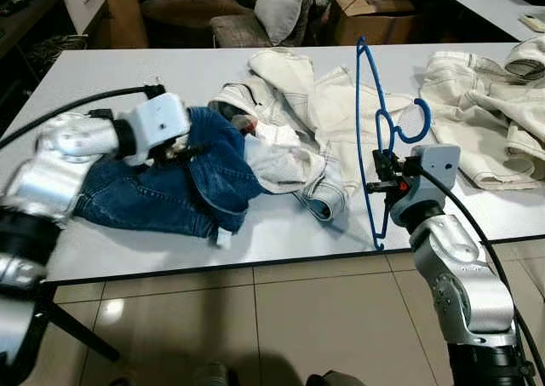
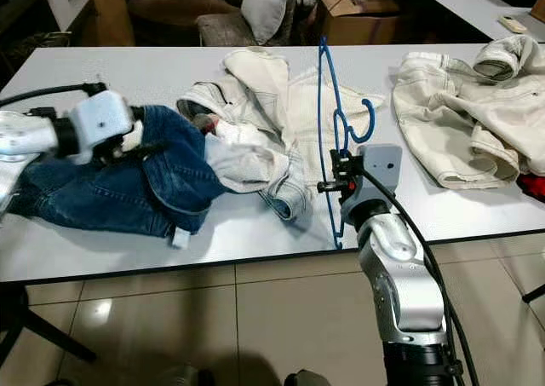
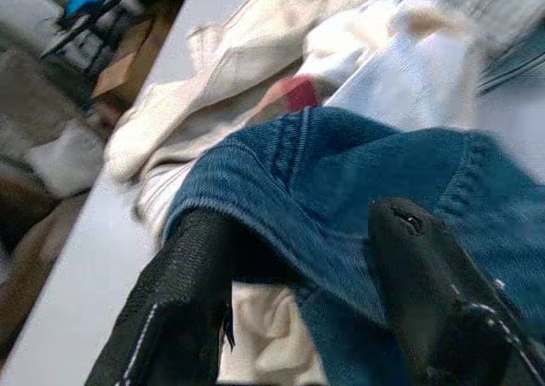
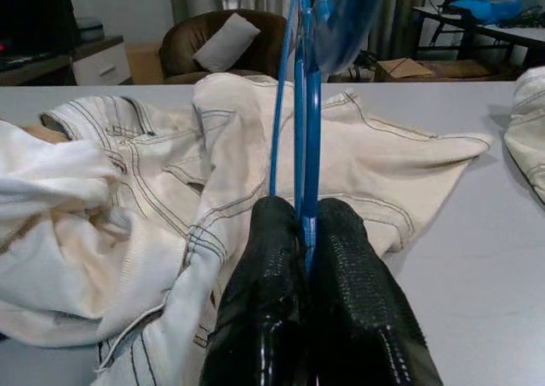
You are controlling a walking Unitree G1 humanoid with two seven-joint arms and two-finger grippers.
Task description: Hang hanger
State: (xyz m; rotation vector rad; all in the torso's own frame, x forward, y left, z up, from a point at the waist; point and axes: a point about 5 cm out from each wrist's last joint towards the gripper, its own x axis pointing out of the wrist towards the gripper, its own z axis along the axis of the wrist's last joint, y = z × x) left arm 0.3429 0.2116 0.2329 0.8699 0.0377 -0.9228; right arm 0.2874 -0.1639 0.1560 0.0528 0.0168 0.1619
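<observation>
A blue wire hanger (image 1: 375, 139) stands upright over the table's front edge, hook to the right. My right gripper (image 1: 380, 181) is shut on its lower part; the wrist view shows the black fingers (image 4: 281, 301) pinching the blue wire (image 4: 306, 130). A blue denim garment (image 1: 162, 177) lies crumpled at the front left of the white table (image 1: 128, 71). My left gripper (image 1: 183, 152) rests on it, its fingers (image 3: 183, 309) wide open at a denim fold (image 3: 341, 190).
Cream jeans (image 1: 306, 105) lie heaped at the table's middle, and another cream garment (image 1: 485, 105) lies at the right. Behind the table stand a sofa with cushions (image 1: 277, 7) and a cardboard box (image 1: 375, 15). Tiled floor (image 1: 298, 318) runs in front.
</observation>
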